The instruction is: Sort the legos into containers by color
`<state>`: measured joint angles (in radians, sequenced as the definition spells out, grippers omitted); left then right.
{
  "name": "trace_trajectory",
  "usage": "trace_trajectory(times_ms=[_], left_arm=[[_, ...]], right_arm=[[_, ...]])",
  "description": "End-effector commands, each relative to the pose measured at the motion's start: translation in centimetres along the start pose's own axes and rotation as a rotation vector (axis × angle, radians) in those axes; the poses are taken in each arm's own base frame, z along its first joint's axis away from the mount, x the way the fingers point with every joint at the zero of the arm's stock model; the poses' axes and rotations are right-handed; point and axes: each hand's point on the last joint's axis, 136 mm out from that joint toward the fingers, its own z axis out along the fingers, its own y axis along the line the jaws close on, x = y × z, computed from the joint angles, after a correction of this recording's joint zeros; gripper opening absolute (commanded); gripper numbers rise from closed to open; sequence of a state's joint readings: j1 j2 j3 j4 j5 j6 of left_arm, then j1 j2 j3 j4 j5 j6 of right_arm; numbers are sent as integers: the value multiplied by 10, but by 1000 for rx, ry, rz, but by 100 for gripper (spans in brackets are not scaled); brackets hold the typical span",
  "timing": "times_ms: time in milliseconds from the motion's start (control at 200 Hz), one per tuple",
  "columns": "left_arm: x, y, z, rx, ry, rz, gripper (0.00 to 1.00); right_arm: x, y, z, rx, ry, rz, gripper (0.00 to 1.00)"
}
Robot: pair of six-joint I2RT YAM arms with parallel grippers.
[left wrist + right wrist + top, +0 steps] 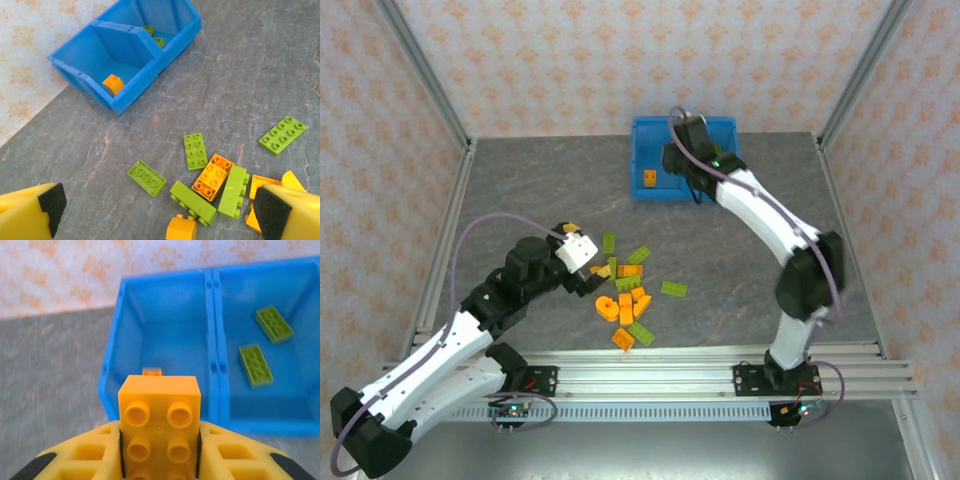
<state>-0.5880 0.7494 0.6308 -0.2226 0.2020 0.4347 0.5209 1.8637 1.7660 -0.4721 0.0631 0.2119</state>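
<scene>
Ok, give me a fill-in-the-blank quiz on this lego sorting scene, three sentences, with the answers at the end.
1. The right gripper is shut on an ___ brick.
2. In the right wrist view, one compartment of the bin shows ___ green bricks.
3. The left gripper, over the loose pile, has its jaws ___.

Answers: orange; two; open.

Top ext. cam: high at rear, looks down on whole table (520,190). Wrist cams: close, low, oblique. All views share blue bin (638,160) (132,92) (215,340).
</scene>
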Motion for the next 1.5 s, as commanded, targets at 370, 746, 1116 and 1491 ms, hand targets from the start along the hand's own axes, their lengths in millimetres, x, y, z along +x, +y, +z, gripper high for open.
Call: trace_trajectory(times_ms=[370,746,1116,1491], left_arm=[[1,8,-4,-35,20,-10,100],[4,7,2,-29,33,-9,100],[0,0,3,10,9,-18,100],[2,-9,8,64,15,-20,100]], right_arm=[[59,4,186,46,237,102,37],[13,18,138,-10,173,80,55],[37,28,-45,-207,66,-263,57],[255,-36,-127,-487,313,-1060,86]])
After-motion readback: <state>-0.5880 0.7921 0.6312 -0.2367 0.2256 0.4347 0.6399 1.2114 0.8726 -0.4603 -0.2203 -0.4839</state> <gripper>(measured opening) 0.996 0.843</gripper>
